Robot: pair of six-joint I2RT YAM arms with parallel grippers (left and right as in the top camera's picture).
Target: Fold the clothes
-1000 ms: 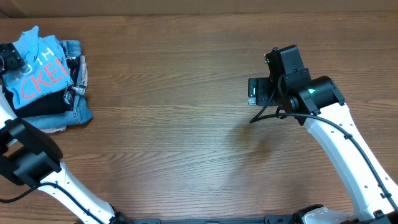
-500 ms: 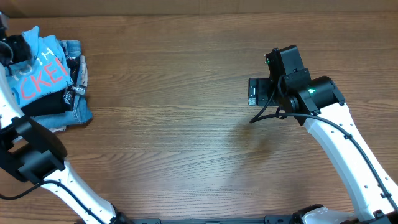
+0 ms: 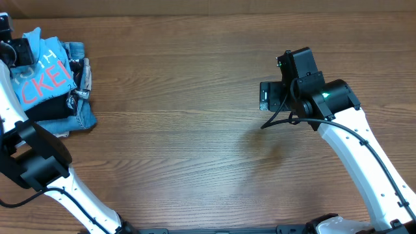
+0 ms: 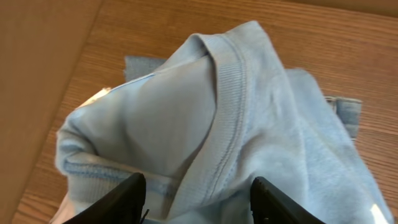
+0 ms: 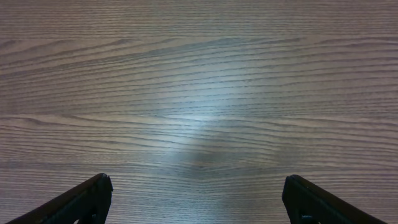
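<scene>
The light blue T-shirt [image 3: 44, 73] with white and coral-red lettering lies bunched on top of a pile at the table's far left. My left gripper [image 3: 12, 49] is over its far left edge. In the left wrist view the shirt [image 4: 261, 106] fills the middle of the frame with its ribbed collar up. My left gripper [image 4: 198, 202] has its jaws apart, with shirt fabric lying between the fingers. My right gripper [image 3: 266, 96] is far off to the right. It hangs open and empty [image 5: 196, 199] over bare wood.
Under the shirt lie a folded black garment [image 3: 49, 108] and folded denim jeans [image 3: 82, 117]. A brown cardboard wall [image 4: 43, 74] stands just beyond the pile, along the table's [image 3: 195, 130] far edge.
My left gripper has moved toward the far edge, over the shirt's far left corner. The shirt and the right arm have not moved.
</scene>
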